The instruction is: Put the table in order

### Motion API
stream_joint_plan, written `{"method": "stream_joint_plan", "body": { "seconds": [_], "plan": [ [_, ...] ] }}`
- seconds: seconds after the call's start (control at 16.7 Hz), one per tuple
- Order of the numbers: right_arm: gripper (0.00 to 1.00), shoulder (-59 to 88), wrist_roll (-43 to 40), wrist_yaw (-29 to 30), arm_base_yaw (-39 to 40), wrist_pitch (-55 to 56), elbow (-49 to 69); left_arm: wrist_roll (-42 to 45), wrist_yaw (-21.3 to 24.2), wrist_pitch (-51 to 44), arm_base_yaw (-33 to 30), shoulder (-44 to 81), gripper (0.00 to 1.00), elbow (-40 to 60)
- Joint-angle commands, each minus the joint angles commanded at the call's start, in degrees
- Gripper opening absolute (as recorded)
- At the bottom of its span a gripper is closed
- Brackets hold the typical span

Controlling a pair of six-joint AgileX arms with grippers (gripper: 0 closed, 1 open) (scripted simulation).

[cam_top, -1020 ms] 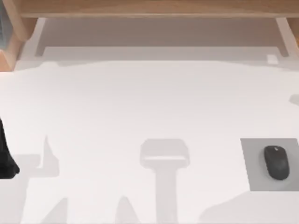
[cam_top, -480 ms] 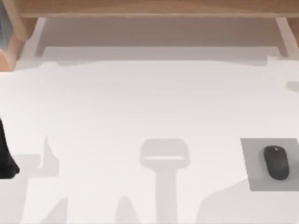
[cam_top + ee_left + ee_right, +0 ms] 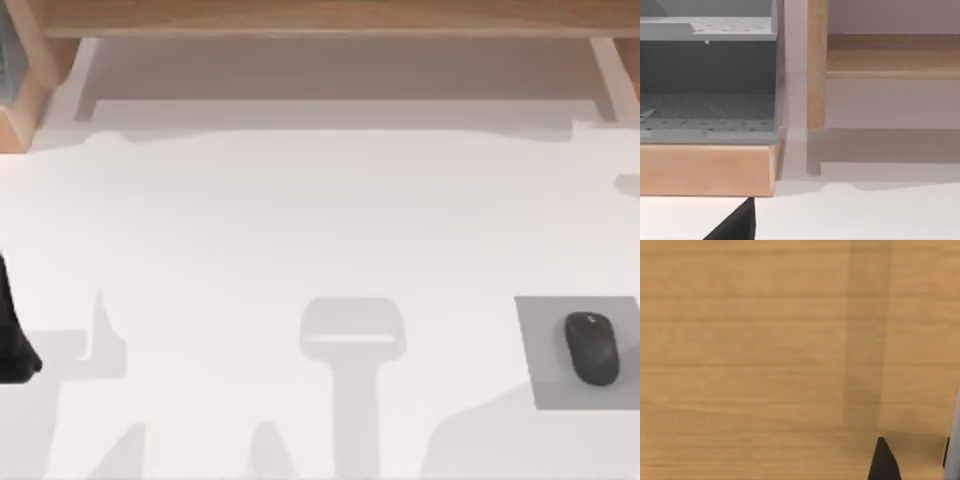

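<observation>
Two AgileX arms work at the table (image 3: 300, 220), the wide white top that spreads out in front of the light wooden shelf frame (image 3: 330, 15) and takes up most of the top view. Well away from the frame, near the table's right edge, a grey mat (image 3: 545, 375) lies flat with a black mouse (image 3: 591, 348) resting on it. The left arm (image 3: 14, 335) sits at the table's left edge, apart from the frame. Its wrist view faces the frame's post and a grey perforated rack (image 3: 705, 65) on a wooden base just beside that post. A dark tip of the left gripper (image 3: 737, 227) shows low over the white top — whether it is released or clenched cannot be told. The right gripper (image 3: 883, 462) shows as a dark tip close against a wooden face of the frame, and its state cannot be told either.
</observation>
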Motion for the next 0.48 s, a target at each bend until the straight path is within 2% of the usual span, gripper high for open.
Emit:
{"method": "stream_joint_plan", "body": {
  "seconds": [0.36,0.48],
  "plan": [
    [0.98,0.00,0.00,0.00,0.00,0.00,0.00,0.00,0.00,0.00,0.00,0.00,1.00,0.00],
    [1.00,0.00,0.00,0.00,0.00,0.00,0.00,0.00,0.00,0.00,0.00,0.00,1.00,0.00]
  ]
}}
